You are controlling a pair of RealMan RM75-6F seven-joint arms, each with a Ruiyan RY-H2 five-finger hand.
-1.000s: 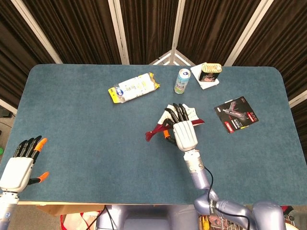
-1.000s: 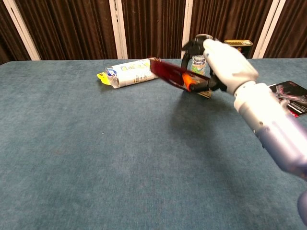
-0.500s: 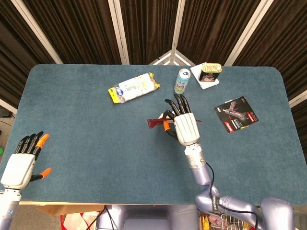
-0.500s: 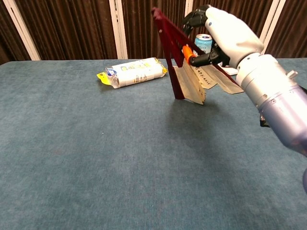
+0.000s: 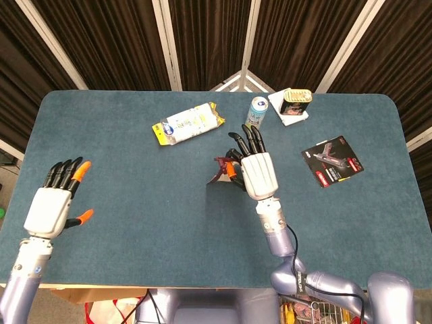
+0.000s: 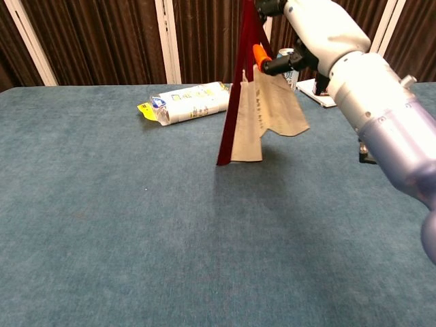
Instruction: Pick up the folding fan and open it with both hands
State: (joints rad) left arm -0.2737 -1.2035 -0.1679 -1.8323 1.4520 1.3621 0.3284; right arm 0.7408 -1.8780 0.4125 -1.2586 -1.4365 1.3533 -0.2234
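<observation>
The folding fan (image 6: 253, 112) has dark red ribs and a beige paper leaf; it hangs partly spread, its tip pointing down above the table. In the head view only a short red piece of the fan (image 5: 221, 167) shows, left of the hand. My right hand (image 5: 258, 172) grips its upper end, lifted above the table's middle; the right hand (image 6: 310, 34) reaches the top edge of the chest view. My left hand (image 5: 57, 200) hovers at the table's left front with its fingers spread and nothing in it; the chest view does not show it.
A white and yellow packet (image 5: 188, 123) lies at the back, left of centre. A drink can (image 5: 256, 113) and a tin (image 5: 296, 100) on a white pad stand at the back. A black and red card (image 5: 333, 160) lies to the right.
My right hand has raised the fan and swung it from lying flat to hanging nearly upright, its leaf falling partly open. My left hand has moved forward and to the right over the table.
</observation>
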